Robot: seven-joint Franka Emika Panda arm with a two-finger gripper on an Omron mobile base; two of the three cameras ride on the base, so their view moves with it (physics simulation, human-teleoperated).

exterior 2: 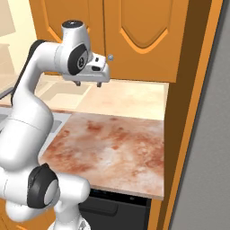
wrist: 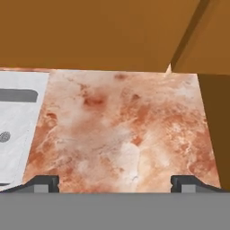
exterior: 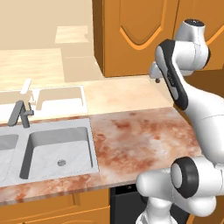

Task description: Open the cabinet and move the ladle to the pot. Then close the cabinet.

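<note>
Overall, both cabinet doors were shut at this moment and no ladle could be made out in any view.

Left base view: the cabinet hung above the far end of the counter, its arched door panels flush and closed. The arm rose from the lower right and bent up so that the hand sat in front of the cabinet doors' lower edge, high over the counter. The claw was mostly hidden behind the forearm; one dark tip showed below the wrist. To the left, a double sink was set into the counter, with a grey faucet behind it.

Right base view: the claw pointed down, its two short dark tips spread wide with nothing between them, well above the mottled reddish counter. A small round silver knob sat on the cabinet door just beside the hand, to its right; contact could not be judged. A dark opening of an appliance showed under the counter edge.

Hand view: the two fingertips stood far apart at the lower corners, released and empty. Below them lay the bare counter, with the sink rim at left and the orange cabinet face across the top.
</note>
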